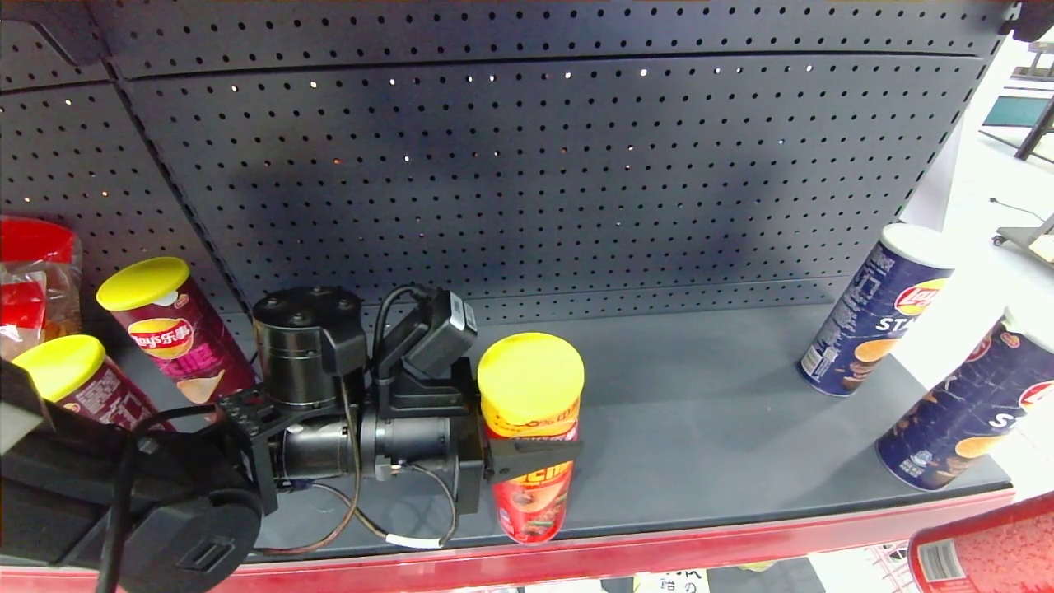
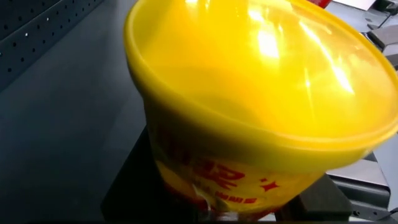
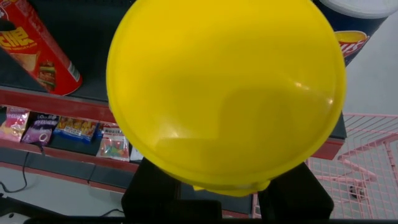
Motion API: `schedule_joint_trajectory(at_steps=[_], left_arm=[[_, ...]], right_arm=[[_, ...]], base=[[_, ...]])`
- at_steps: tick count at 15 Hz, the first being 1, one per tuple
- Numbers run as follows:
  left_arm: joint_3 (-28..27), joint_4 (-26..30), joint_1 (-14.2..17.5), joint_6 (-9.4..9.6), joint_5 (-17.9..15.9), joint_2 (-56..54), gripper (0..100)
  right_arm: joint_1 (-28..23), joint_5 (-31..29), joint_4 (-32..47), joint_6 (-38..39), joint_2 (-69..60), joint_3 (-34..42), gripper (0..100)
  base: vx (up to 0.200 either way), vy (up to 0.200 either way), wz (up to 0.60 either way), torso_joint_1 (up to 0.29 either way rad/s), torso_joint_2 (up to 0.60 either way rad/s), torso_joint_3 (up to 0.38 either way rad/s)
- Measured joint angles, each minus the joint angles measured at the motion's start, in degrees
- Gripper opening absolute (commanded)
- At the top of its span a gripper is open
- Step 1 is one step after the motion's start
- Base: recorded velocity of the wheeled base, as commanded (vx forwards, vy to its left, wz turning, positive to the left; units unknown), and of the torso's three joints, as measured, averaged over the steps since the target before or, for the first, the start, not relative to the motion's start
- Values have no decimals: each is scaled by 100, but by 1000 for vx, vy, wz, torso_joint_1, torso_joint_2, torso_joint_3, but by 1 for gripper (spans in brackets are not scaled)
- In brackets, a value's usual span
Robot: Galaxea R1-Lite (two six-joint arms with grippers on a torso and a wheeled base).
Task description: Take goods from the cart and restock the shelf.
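A red chip can with a yellow lid (image 1: 531,379) stands upright near the front edge of the dark shelf (image 1: 700,428). My left gripper (image 1: 535,457) is shut around its middle from the left. Up close, the lid (image 2: 261,93) sits above the dark fingers (image 2: 130,186). A second red can (image 1: 980,548) shows at the lower right, below the shelf's red front lip. My right gripper (image 3: 224,199) is shut on it, under its yellow lid (image 3: 224,87). The first can (image 3: 37,50) also appears in the right wrist view.
Two blue cans (image 1: 877,313) (image 1: 963,412) stand at the shelf's right end. Two maroon cans with yellow lids (image 1: 177,329) (image 1: 74,379) and red packs (image 1: 33,280) stand at the left. A pegboard backs the shelf. Pink cart wire (image 3: 367,162) lies below.
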Motion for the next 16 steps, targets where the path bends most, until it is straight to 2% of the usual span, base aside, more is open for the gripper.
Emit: schedule_joint_trajectory(at_steps=[5,6,10,16], left_arm=[[43,-5,-12,11,38,0,0],[89,-16,-12,24,65,-2,100],[343,-273,-6,-18,76,-17,100],[802,-317,68,-13,115,-330,100]], right_arm=[[0,0,-52,0,20,0,0],[0,-1,-55,-2,20,0,0],[0,2,-91,-2,29,-9,0],[11,21,-88,-11,184,-166,0]], base=[[0,0,0,0,0,0],[0,0,0,0,0,0],[0,0,0,0,0,0],[0,0,0,0,0,0]])
